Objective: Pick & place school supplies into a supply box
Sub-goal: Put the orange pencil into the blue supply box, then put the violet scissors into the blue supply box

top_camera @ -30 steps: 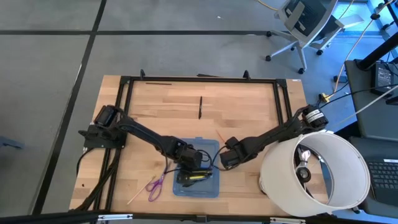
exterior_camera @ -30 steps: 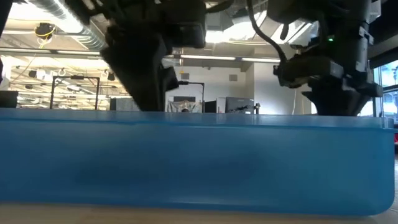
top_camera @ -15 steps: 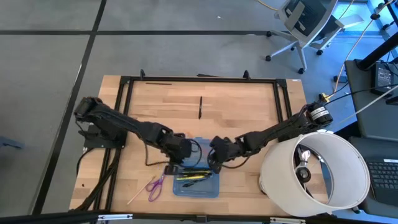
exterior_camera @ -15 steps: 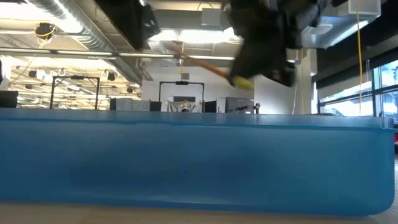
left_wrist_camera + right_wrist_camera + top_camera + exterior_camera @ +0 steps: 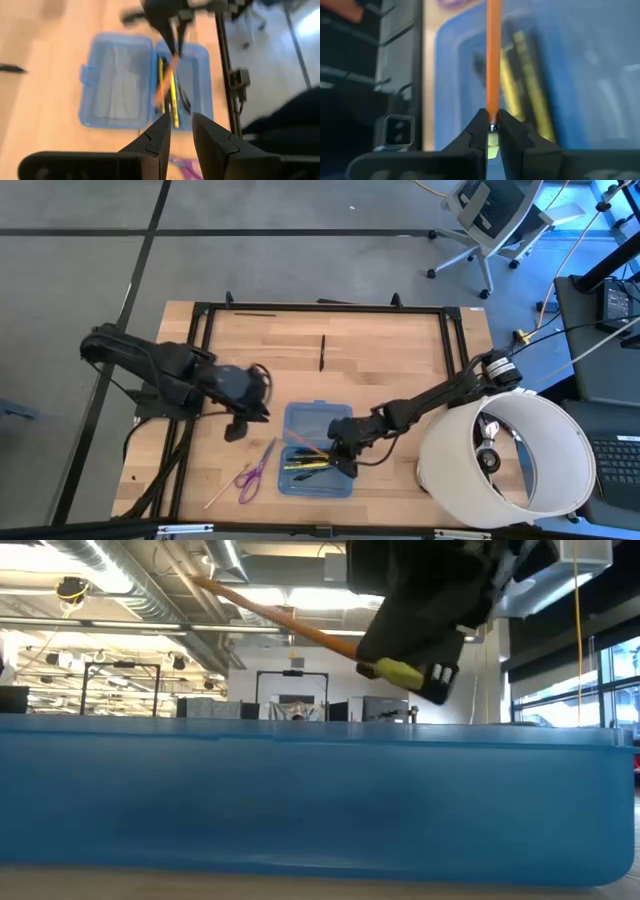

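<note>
Over the blue box (image 5: 318, 448), my right gripper (image 5: 340, 454) has its jaws clenched on an orange pencil (image 5: 493, 55), pinched at the eraser end so the shaft points out across the tray with the pens and pencils. Held tilted, tip high, in the low view (image 5: 280, 618); my guess is that lets the eraser end go in first, then the rest lays flat along the yellow pencils (image 5: 308, 465) already inside.

My left gripper (image 5: 243, 395) is on the bench (image 5: 380, 360) side, clear of the box, jaws released with a gap and nothing between them. Still moving, I think, to keep out of the right arm's way and stay near the scissors (image 5: 251, 474) and the pale stick (image 5: 222, 493), both outside the box near the front edge. One black pen (image 5: 322, 352) lies well apart, toward the back.

Hard to read:
- low view is mostly box wall (image 5: 300, 800); contents hidden
- exact count of sticks inside, can't tell
- whether the pencil tip touches anything, can't tell
- white drum (image 5: 505, 455) covers the bench's right corner
</note>
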Tool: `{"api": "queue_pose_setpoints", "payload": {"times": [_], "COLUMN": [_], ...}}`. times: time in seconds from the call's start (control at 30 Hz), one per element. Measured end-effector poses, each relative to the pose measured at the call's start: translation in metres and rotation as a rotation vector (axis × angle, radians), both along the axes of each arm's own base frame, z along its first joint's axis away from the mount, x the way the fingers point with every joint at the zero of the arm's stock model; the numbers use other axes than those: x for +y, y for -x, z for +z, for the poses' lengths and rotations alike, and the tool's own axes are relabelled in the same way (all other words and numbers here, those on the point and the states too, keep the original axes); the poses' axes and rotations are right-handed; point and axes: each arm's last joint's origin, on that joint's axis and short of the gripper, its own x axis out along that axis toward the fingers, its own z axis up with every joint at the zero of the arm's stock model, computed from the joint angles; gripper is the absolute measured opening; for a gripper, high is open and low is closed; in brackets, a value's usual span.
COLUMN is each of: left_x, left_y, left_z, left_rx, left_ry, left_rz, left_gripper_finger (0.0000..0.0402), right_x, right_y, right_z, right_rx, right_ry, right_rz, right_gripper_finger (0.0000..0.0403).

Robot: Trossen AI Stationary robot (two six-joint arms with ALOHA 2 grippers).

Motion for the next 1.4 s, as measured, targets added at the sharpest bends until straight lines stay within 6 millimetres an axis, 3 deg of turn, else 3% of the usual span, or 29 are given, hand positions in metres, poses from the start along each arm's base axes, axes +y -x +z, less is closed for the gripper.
{"api": "queue_pose_setpoints", "payload": {"times": [0.27, 0.53, 0.93, 1.4], "left_x": [0.01, 0.01, 0.008, 0.006], "left_y": [0.026, 0.023, 0.017, 0.017], "left_z": [0.019, 0.017, 0.012, 0.012], "left_rx": [-0.113, -0.113, -0.089, -0.085], "left_ry": [-0.052, -0.083, -0.092, -0.075], "left_rz": [0.088, 0.117, 0.113, 0.12], "left_gripper_finger": [0.0075, 0.0075, 0.0075, 0.0075], "right_x": [0.02, 0.023, 0.026, 0.025], "right_y": [0.001, 0.001, 0.001, -0.001], "right_z": [-0.026, -0.049, -0.05, -0.049], "right_rx": [0.078, 0.168, 0.185, 0.195], "right_ry": [-0.041, -0.064, -0.126, -0.175], "right_rz": [0.08, 0.057, 0.123, 0.133], "right_gripper_finger": [0.0032, 0.0032, 0.0058, 0.0061]}}
